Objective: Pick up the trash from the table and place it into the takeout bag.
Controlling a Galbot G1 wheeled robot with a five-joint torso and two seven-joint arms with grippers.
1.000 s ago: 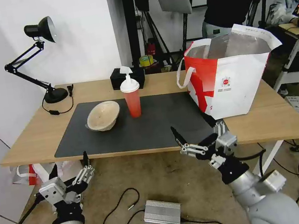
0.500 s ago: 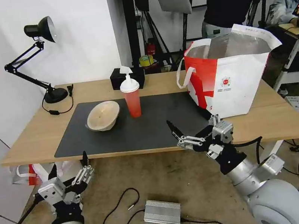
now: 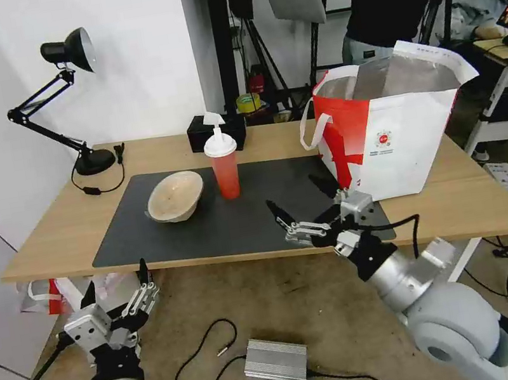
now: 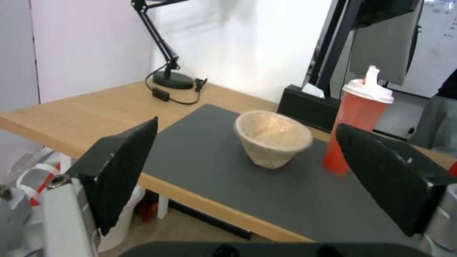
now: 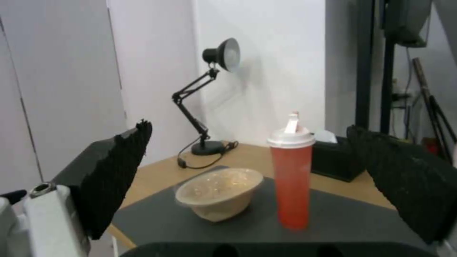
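- Head view: right gripper (image 3: 306,209) fingers apart, over bench (image 3: 49,235) front edge, nearer upright red cup (image 3: 224,168), which stands beyond
- left gripper (image 3: 117,286) fingers apart, low

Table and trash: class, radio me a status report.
Right pincer open, over mat's near edge. Left pincer open, in front of table. Cup and bowl untouched on mat; bag open. Nothing blocking.

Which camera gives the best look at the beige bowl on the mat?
The left wrist view: the beige bowl sits near and unobstructed, between the open left gripper fingers. The right wrist view shows the bowl beside the red drink cup. The head view shows it smaller, from above.
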